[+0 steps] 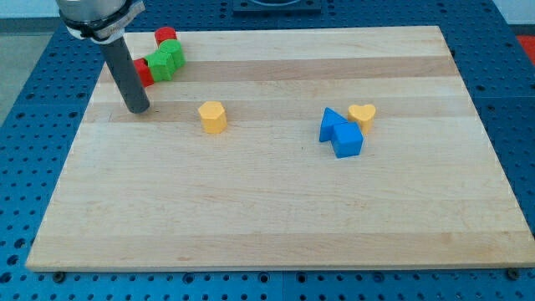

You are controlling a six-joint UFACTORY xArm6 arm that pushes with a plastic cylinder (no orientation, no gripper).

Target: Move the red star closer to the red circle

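Observation:
My tip [137,109] rests on the wooden board [276,209] near the view's top left. Just above and to the right of it is a red block [144,73], partly hidden behind the rod; its shape cannot be made out. Touching that block on its right are green blocks [165,62]. A second red block, round-looking [165,35], sits at the board's top edge just above the green ones. The tip stands a little below the red and green cluster, not clearly touching it.
A yellow block [212,116] stands right of the tip, mid-board. Two blue blocks [340,133] sit together at the right, with a yellow heart [362,114] touching their upper right. A blue perforated table [25,150] surrounds the board.

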